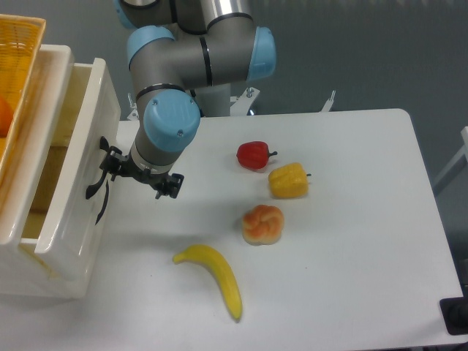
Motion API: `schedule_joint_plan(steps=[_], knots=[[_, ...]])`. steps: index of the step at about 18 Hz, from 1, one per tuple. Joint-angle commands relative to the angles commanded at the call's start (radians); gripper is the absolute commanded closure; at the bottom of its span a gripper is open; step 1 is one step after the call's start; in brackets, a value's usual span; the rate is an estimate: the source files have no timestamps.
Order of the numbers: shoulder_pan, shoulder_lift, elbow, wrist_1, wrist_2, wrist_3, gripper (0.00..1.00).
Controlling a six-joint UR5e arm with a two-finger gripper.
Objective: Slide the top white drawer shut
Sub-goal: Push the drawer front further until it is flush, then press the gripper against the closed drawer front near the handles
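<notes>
- A fixed camera looks down on a white table (pixel 344 241) with one robot arm reaching in from 12 o'clock.
- The top drawer (pixel 77 157) sits at the 9 o'clock edge. It is a deep, glossy cream-white plastic box, and it stands partly pulled out of its cabinet, its inside open to view.
- A black arched handle (pixel 99 179) runs down the drawer's front face.
- The gripper (pixel 139 174) hangs low at the drawer front, just beside the handle. One black finger reaches the handle area; whether it touches is hard to tell.
- The jaws are spread wide open.
- A yellow wicker basket (pixel 18 44) rests on top of the cabinet at 10 o'clock, with something orange inside.
- On the table lie a red pepper (pixel 254 155) and a yellow pepper (pixel 288 180) near the centre, an orange pastry-like item (pixel 262 224) just below them, and a banana (pixel 216 278) at 6 o'clock. All sit well apart from the drawer.
- Judged from its look, the drawer is stiff and fairly light, with a slick surface that fingers could slip across.
- No grasp seems needed: a flat push on the front panel near the handle, straight toward 9 o'clock, should send it in. An off-centre push might skew and jam it.
</notes>
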Motion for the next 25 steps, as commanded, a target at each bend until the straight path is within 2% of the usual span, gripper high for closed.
schedule_joint_plan(steps=[5, 8, 13, 19, 25], knots=[[0.006, 0.003, 0.003, -0.002, -0.014, 0.002, 0.0], [0.06, 0.002, 0.017, 0.0, -0.005, 0.009, 0.0], [0.095, -0.012, 0.054, 0.006, 0.021, 0.009, 0.0], [0.087, -0.046, 0.052, 0.012, 0.051, 0.003, 0.0], [0.061, -0.057, 0.018, 0.035, 0.054, -0.003, 0.0]])
